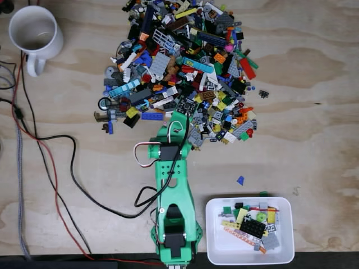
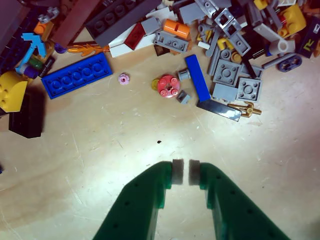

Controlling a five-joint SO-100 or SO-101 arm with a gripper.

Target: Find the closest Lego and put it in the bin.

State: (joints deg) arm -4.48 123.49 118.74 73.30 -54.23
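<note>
Search step: your gripper (image 2: pixel 180 172), nearly closed and empty, hovers over bare table (image 2: pixel 100 150) short of the red round Lego (image 2: pixel 168 86); next, open, advance, grasp; bin (image 1: pixel 216 255) beside arm's base.

The tabletop (image 1: pixel 314 112) is pale, grainy plywood; beside it the Lego pile (image 1: pixel 185 67) looks glossy plastic, the bin (image 1: pixel 216 255) smooth white plastic.

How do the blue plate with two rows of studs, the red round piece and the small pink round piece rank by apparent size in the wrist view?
Largest to smallest:
1. blue plate
2. red round piece
3. pink round piece
All lie flat on the table at similar distance, so the order seems reliable.
</note>
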